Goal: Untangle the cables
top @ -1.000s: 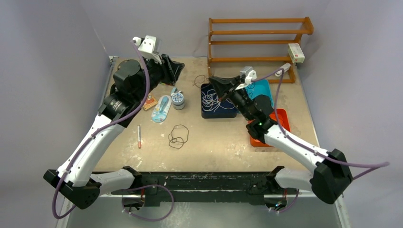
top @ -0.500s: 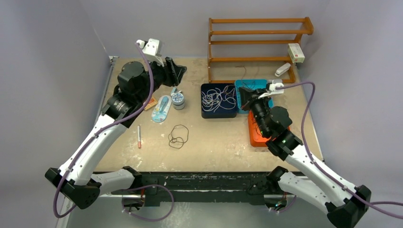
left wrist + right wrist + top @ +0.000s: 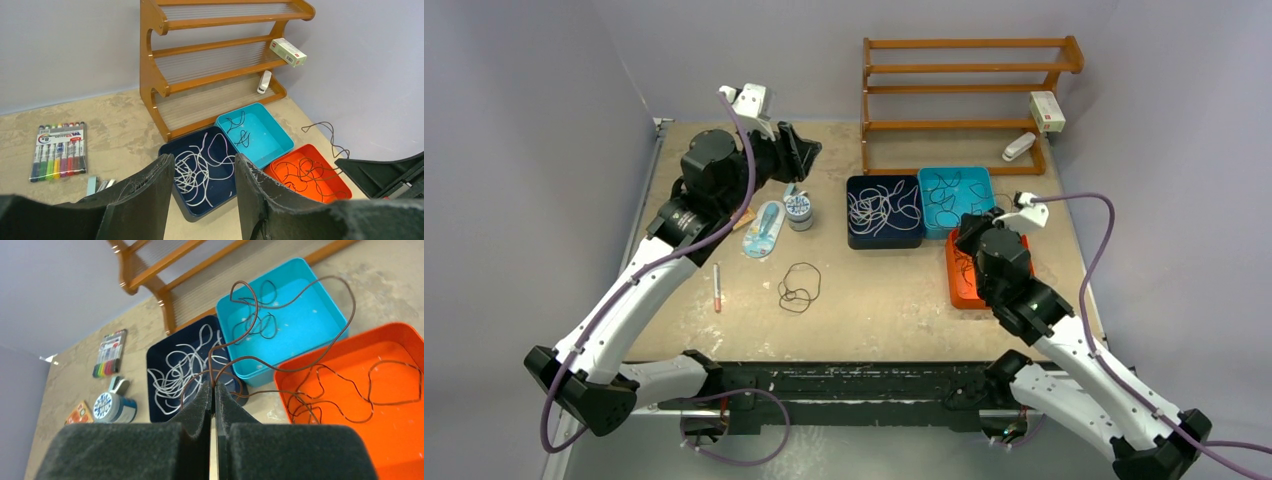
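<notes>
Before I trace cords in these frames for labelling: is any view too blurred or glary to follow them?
Top external: even light, no glare, but the thin white cables in the dark blue square tray are tiny. Left wrist: the left gripper is soft, that tray sharp. Right wrist: the right gripper blurs; the thin brown cable it pinches reads crisply against the teal square tray.

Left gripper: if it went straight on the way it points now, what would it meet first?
The left gripper would probably meet the wooden shelf; depth is unclear.
</notes>
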